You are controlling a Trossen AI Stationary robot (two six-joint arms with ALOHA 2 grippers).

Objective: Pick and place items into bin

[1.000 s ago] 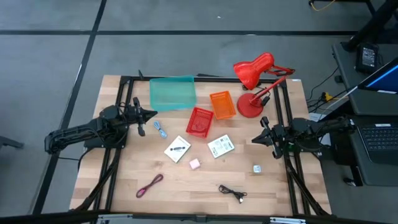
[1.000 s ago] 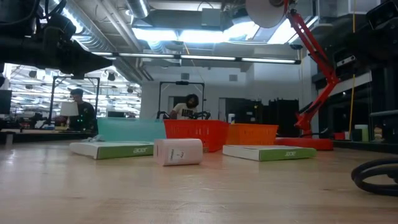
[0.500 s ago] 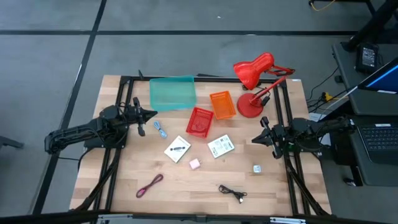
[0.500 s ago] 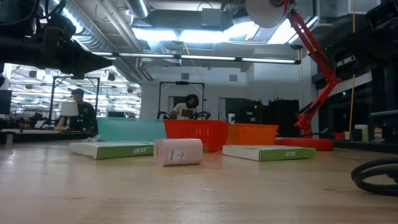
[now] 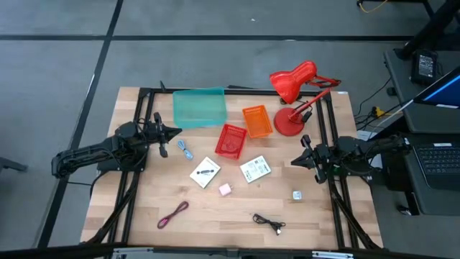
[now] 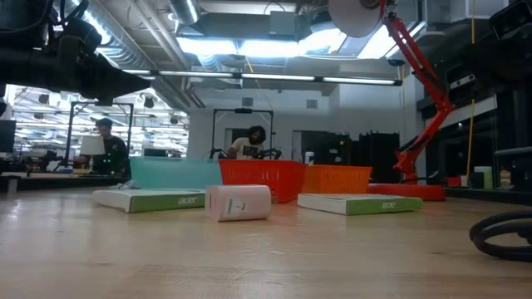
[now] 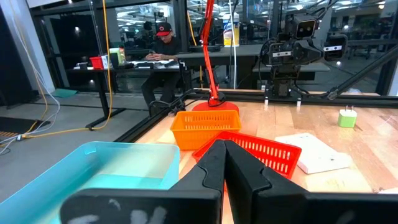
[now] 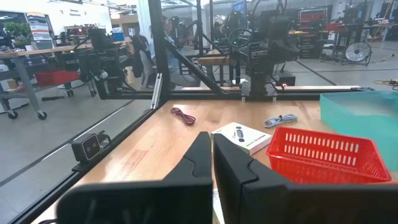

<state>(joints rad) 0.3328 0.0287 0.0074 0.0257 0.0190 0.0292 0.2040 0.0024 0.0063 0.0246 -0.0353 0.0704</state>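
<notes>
Both arms hover with nothing in their fingers. My left gripper [image 5: 176, 132] is shut near the table's left side, beside the blue-grey cable [image 5: 186, 150]; in its own wrist view the left gripper [image 7: 224, 155] points at the baskets. My right gripper [image 5: 293, 162] is shut at the right side, right of a white packet [image 5: 254, 168]; the wrist view shows the right gripper [image 8: 211, 149] closed. The other packet [image 5: 205, 173], pink cube [image 5: 225, 189], tiny pale cube [image 5: 296, 194], maroon cable [image 5: 172, 214] and black cable [image 5: 268, 222] lie flat on the wood.
A teal bin [image 5: 199, 106], a red basket [image 5: 231, 139] and an orange basket [image 5: 257, 121] stand toward the far edge. The red desk lamp [image 5: 295, 93] stands at the far right corner. Black frame rails run along both sides. People sit at desks beyond the table.
</notes>
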